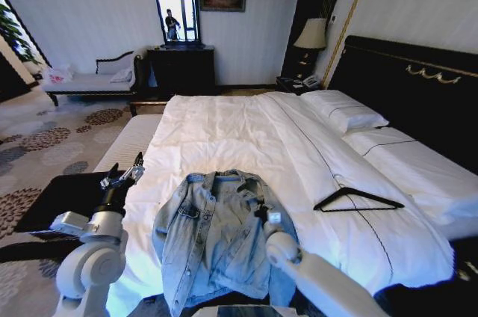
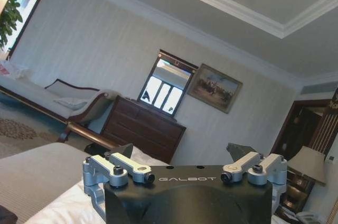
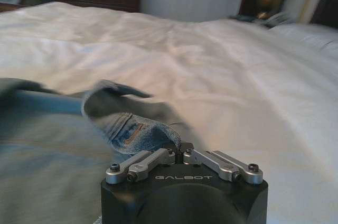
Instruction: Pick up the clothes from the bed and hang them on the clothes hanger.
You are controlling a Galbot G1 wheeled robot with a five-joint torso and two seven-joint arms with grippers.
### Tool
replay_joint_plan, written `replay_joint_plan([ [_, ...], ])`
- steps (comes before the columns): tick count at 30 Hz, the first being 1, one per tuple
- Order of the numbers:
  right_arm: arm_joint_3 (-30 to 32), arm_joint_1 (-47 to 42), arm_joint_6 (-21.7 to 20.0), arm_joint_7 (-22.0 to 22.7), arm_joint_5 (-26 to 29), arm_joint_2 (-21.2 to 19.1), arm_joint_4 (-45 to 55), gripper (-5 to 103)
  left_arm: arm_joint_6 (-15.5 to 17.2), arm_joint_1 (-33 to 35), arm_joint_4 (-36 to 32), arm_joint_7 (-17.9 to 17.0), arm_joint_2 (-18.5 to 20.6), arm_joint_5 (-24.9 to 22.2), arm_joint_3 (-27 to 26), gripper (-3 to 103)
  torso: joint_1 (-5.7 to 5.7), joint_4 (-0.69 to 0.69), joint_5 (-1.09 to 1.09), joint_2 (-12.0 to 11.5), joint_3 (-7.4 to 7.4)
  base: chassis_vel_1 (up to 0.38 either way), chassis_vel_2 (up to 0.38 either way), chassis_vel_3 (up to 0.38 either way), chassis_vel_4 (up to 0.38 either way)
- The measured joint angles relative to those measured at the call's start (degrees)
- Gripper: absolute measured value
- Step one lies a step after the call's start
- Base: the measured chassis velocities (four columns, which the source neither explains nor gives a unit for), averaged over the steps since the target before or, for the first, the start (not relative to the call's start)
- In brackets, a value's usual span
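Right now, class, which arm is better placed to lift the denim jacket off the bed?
The right: its gripper sits on the denim jacket at the collar, fingers closed. The left gripper hangs open beside the bed, off the jacket.

daylight pouring in, white bed (image 1: 246, 130) kinda blown out toward its foot edge, dim corners around the headboard, fisheye bend at the edges, right wrist view soft and smeary in back
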Motion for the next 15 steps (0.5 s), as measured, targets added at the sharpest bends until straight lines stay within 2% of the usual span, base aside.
replay_joint_plan([
  [3, 2.9, 0.1, 0.3, -0.1, -4.1, -0.1, -4.6, 2, 0.0, -0.2, 0.5, -0.1, -0.2, 0.0, 0.7, 100, 0.00, 0.00, 0.00, 0.0, 0.00, 0.000, 0.000, 0.000, 0.000],
  [15, 4.6, -1.2, -0.4, 1.3, -8.2, 0.0, -9.2, 2, 0.0, 0.2, 0.4, -0.3, -0.3, -0.4, 0.4, 100, 0.00, 0.01, -0.01, 0.0, 0.00, 0.000, 0.000, 0.000, 0.000],
])
